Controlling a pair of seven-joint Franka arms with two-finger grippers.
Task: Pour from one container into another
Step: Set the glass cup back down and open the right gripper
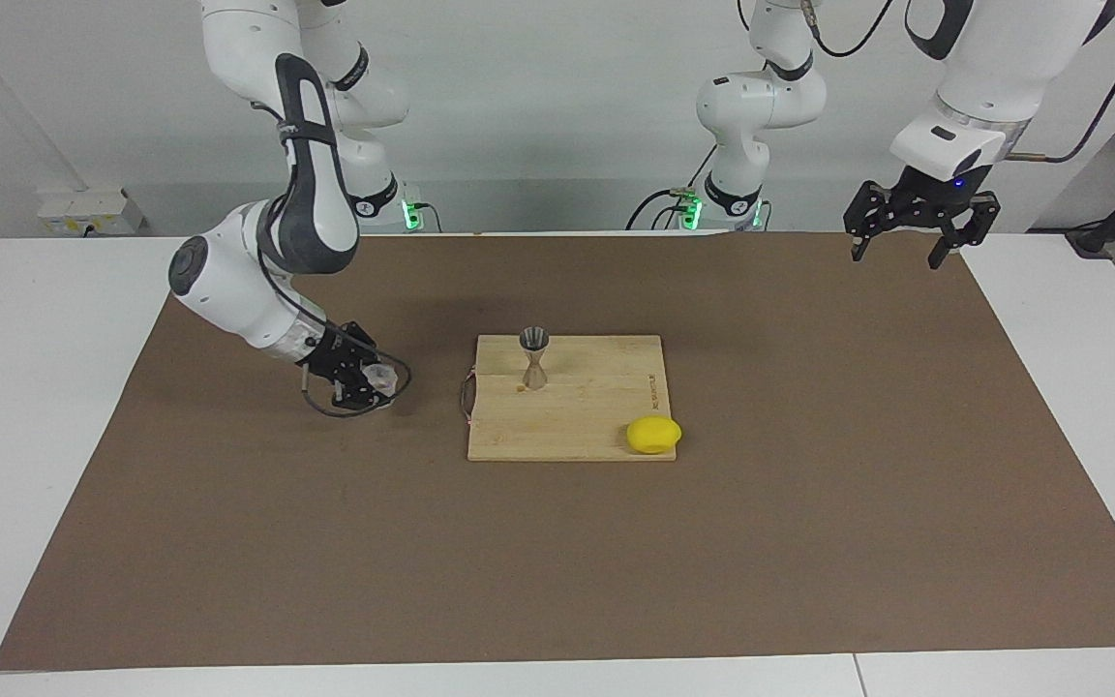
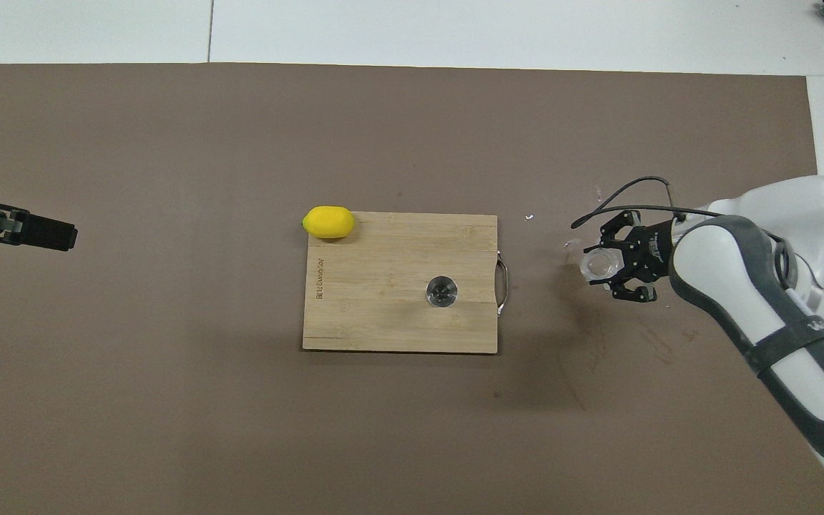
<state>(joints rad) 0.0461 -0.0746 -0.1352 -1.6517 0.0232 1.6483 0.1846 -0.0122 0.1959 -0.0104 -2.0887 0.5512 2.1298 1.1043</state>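
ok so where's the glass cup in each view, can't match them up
Facing view: the glass cup sits in the right hand, low over the brown mat, toward the right arm's end of the table from the cutting board.
Overhead view: the glass cup is in the right hand, off the board's handle edge.
Shared landmark: the jigger, upright on the board.

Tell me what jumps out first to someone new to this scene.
The yellow lemon sits at the corner of the bamboo cutting board; a silver jigger stands upright on the board. The right pincer holds a clear glass cup low over the brown mat.
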